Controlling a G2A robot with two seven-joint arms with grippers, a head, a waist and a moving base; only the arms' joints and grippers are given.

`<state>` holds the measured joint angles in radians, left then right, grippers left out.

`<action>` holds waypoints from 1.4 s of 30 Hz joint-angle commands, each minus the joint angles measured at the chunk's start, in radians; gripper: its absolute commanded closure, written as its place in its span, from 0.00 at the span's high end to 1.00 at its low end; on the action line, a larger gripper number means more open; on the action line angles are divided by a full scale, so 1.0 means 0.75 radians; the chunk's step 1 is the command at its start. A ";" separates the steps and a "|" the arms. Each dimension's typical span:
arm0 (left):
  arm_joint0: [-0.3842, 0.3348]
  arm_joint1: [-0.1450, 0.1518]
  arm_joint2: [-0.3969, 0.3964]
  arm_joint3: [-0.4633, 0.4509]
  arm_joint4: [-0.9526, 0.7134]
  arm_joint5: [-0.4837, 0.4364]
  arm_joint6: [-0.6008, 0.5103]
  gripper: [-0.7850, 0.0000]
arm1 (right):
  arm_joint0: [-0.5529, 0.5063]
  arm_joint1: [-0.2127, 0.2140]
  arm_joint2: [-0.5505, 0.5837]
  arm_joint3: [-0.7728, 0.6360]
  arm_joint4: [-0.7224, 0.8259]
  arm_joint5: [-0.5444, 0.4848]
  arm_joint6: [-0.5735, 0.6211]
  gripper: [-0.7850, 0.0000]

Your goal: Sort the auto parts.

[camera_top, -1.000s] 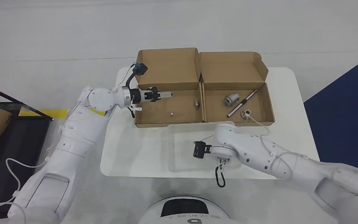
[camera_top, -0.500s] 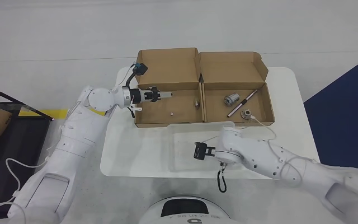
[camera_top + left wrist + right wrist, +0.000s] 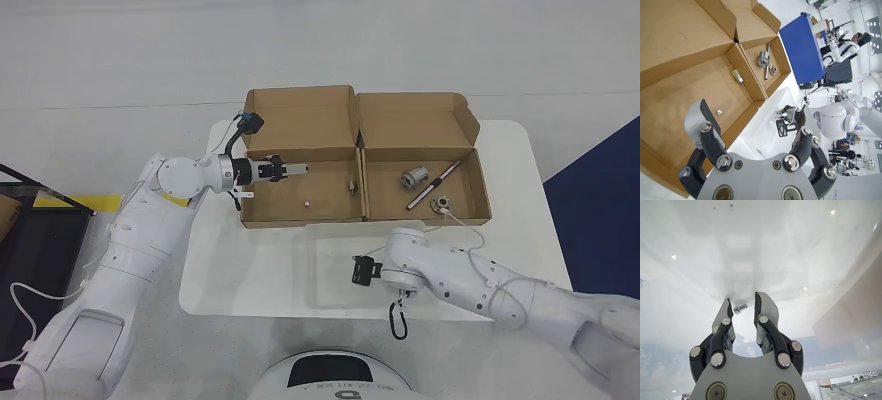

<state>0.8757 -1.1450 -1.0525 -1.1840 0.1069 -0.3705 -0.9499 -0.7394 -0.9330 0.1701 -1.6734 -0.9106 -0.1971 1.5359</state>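
Note:
My right gripper [image 3: 742,297] is open, low inside the clear plastic tray [image 3: 325,290] at the table's front. A small silver bolt [image 3: 740,308] lies on the tray floor between its fingers, close to one pad [image 3: 728,309]. My left gripper [image 3: 753,113] hangs open and empty above the left cardboard box [image 3: 262,205]. Below it a small bolt [image 3: 718,112] rests on the box floor, and a short cylindrical part [image 3: 738,76] lies by the far wall. The right box [image 3: 478,200] holds a round hub [image 3: 414,177], a metal rod [image 3: 432,184] and a small flange [image 3: 438,205].
Both boxes stand side by side at the table's back with their lids [image 3: 300,115] folded up behind them. A cable [image 3: 397,318] loops from the right arm near the table's front edge. Bare white table [image 3: 215,270] lies left of the tray.
The right arm's wrist has shifted slightly to the right over the tray. The left arm has stayed where it was.

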 commanded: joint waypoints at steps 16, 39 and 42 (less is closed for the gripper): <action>0.001 0.000 -0.001 -0.001 0.000 0.000 0.000 1.00 | 0.044 0.057 0.000 -0.147 0.063 0.117 0.000 0.35; 0.001 0.000 -0.001 -0.001 0.000 0.000 0.000 1.00 | 0.015 0.129 0.000 -0.222 -0.028 0.183 0.000 1.00; 0.001 0.000 -0.001 -0.001 0.000 0.000 0.000 1.00 | 0.001 0.124 0.000 -0.208 -0.057 0.172 0.000 1.00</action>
<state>0.8757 -1.1450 -1.0525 -1.1840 0.1069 -0.3705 -0.9499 -0.7366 -0.8386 0.1700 -1.8332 -0.9473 -0.0656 1.5359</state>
